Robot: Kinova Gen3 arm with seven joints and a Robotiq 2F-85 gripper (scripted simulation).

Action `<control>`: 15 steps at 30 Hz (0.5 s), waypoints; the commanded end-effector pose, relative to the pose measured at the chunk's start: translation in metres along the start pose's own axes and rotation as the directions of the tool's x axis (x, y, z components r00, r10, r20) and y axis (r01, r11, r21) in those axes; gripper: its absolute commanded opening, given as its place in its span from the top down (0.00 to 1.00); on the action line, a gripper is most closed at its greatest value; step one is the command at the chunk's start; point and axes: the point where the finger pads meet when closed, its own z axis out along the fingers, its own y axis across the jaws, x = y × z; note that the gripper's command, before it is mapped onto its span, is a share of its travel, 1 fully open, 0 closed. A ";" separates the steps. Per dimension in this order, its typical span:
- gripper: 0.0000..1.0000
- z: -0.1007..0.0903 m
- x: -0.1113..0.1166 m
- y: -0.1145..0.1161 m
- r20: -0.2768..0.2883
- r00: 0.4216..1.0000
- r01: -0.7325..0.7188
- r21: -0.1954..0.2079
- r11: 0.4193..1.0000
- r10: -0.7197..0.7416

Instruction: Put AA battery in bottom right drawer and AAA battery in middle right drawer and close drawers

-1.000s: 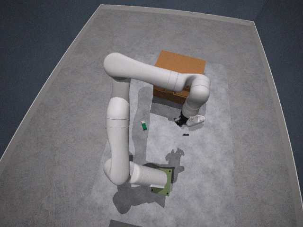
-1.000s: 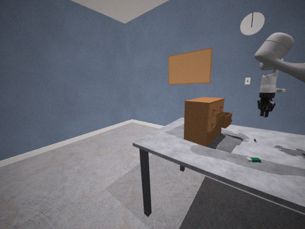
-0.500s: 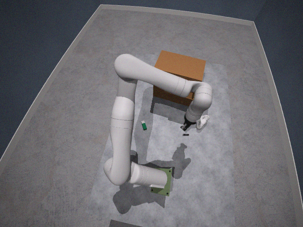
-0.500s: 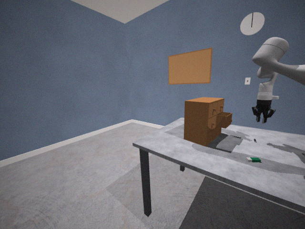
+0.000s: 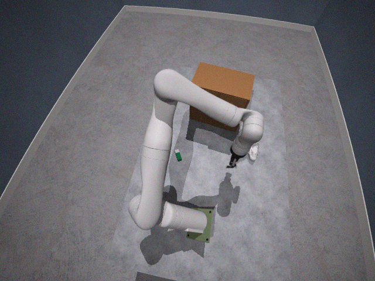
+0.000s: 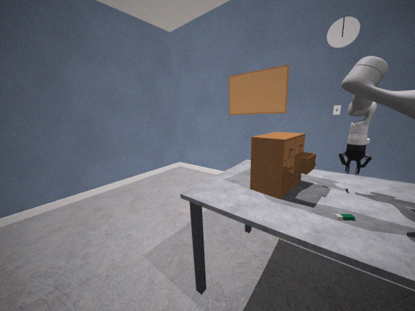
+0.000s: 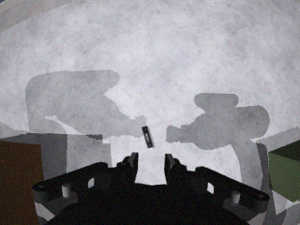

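Observation:
The small brown chest [image 5: 222, 92] stands at the back of the table; it also shows in the side view [image 6: 276, 164]. Its right middle-row drawer [image 6: 305, 161] is pulled partly out; the other drawers look pushed in. A small dark battery [image 7: 148, 137] lies on the table in front of the chest, also seen in the side view [image 6: 347, 190]. I cannot tell whether it is the AA or the AAA. My gripper [image 6: 354, 168] hangs well above the table, pointing down, roughly over that battery. Its fingers stand partly open with nothing between them. No other battery is in view.
A small green-and-white block [image 5: 178, 155] lies on the table left of the battery, also in the side view [image 6: 345, 216]. The white crumpled-looking thing [image 5: 254, 151] at the right is part of my wrist. My base plate [image 5: 202, 225] is at the front.

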 end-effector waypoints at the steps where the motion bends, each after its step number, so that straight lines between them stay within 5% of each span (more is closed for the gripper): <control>1: 0.67 0.007 0.003 0.000 0.005 0.999 0.045 0.001 0.999 -0.045; 15: 0.67 0.031 0.008 -0.005 0.007 0.964 0.264 0.013 0.964 -0.264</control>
